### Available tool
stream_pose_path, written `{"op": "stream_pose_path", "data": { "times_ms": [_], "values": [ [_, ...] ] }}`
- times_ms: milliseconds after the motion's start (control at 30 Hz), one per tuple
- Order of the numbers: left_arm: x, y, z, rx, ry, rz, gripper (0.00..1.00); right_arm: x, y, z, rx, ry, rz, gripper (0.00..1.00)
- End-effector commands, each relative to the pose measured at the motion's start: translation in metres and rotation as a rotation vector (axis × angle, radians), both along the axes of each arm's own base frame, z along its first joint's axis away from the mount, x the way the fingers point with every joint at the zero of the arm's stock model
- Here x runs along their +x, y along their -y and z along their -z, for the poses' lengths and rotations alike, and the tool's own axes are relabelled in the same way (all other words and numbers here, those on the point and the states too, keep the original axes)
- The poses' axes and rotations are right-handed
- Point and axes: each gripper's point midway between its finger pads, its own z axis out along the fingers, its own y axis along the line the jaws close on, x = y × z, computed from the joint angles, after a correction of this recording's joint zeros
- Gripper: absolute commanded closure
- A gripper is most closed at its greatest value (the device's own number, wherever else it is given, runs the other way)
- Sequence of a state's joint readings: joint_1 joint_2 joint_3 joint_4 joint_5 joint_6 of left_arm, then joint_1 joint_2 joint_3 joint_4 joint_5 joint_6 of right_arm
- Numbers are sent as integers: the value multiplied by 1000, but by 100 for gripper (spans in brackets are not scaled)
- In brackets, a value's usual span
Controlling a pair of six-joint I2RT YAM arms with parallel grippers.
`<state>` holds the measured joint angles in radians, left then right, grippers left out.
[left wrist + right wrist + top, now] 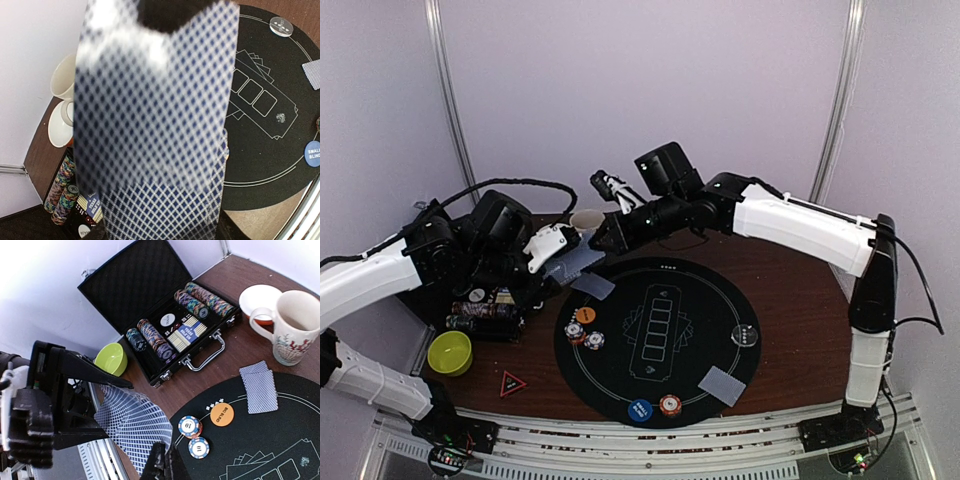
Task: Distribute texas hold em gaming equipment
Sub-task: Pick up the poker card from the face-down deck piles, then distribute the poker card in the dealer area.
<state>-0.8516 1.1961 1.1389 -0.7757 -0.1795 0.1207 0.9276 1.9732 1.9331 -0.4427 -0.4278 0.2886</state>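
Observation:
My left gripper [558,250] is shut on a deck of grey-blue-backed playing cards [577,262], which fills the left wrist view [155,125] and hides its fingers. My right gripper [163,466] is shut on the edge of the bent top card [131,420], next to the left gripper [75,405]. In the top view the right gripper [603,232] meets the deck beyond the round black mat [710,300]. Dealt cards [592,285] [723,385], an orange disc [585,314], striped chips [584,336] [670,404], a blue disc [640,410] and a clear disc [747,335] lie on the mat.
The open black chip case [485,310] [165,315] stands at the left with chip rows inside. A green bowl [450,352] and a red triangle [512,383] lie near it. A mug [587,220] [295,327] and a white saucer [260,300] stand at the back.

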Motion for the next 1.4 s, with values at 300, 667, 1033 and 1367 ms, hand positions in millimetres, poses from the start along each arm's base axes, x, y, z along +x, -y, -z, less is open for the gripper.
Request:
{"op": "stream_pose_path", "data": {
  "times_ms": [300, 667, 1033, 1367],
  "values": [
    [17, -1, 4, -49, 9, -144, 48, 12, 197, 4, 207, -228, 722, 100],
    [19, 2, -4, -66, 25, -132, 48, -75, 300, 147, 311, -654, 1209, 100],
    [19, 0, -6, -58, 40, -129, 48, -132, 302, 196, 212, -812, 1226, 100],
    [19, -1, -8, -50, 48, -125, 48, -149, 301, 228, 175, -893, 1222, 100]
  ]
}}
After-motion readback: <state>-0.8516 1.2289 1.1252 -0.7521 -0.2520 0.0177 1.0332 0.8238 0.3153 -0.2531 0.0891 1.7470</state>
